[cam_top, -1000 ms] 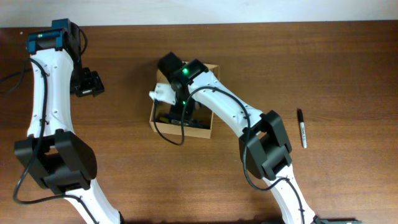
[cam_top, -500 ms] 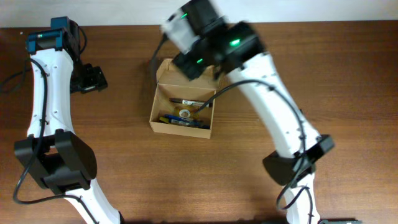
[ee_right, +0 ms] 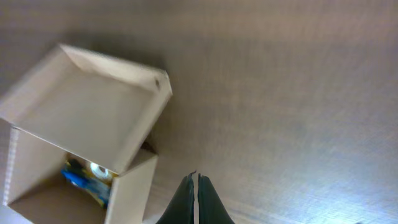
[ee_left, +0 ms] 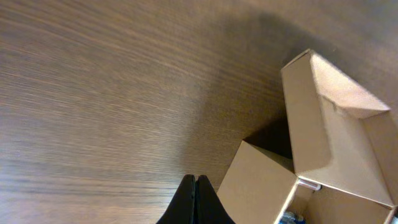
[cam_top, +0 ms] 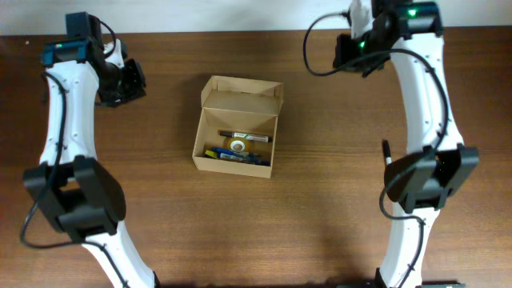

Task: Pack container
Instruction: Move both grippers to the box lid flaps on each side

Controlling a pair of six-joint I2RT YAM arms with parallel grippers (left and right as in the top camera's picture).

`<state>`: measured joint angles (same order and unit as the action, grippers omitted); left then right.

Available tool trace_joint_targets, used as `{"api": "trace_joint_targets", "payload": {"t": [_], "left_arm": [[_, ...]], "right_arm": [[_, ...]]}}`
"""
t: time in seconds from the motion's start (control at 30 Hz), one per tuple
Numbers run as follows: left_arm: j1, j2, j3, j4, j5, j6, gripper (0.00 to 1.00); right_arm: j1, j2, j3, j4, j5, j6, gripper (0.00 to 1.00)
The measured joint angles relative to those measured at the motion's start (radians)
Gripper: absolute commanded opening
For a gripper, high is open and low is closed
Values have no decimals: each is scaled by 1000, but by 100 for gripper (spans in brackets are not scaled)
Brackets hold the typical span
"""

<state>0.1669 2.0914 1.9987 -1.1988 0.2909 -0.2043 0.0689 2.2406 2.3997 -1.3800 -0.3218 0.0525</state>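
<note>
cardboard fills a corner of both my wrist views — the container sits open between my two grippers, lid flap upright on its far side, pens inside. from my left gripper it lies to the right and back toward my base; from my right gripper, to the left and back, a little farther off. its long side runs across me. both pairs of fingers are pressed together, holding nothing. a black marker lies loose beside my right arm.
</note>
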Motion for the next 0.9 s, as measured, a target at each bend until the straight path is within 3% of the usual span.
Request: {"api": "trace_joint_targets", "payload": {"t": [0.23,0.47,0.9], "left_arm": [[-5,149,-1,0,92,22,2],[-50,182,-2,16,115,29,2],[-134,182,-2,122,125,21,5]], "right_arm": [[34,37,-305,165,-52,19,4],[114,40,-496,403,-95,72,4],[159,105,-553,619,-199,181,4]]}}
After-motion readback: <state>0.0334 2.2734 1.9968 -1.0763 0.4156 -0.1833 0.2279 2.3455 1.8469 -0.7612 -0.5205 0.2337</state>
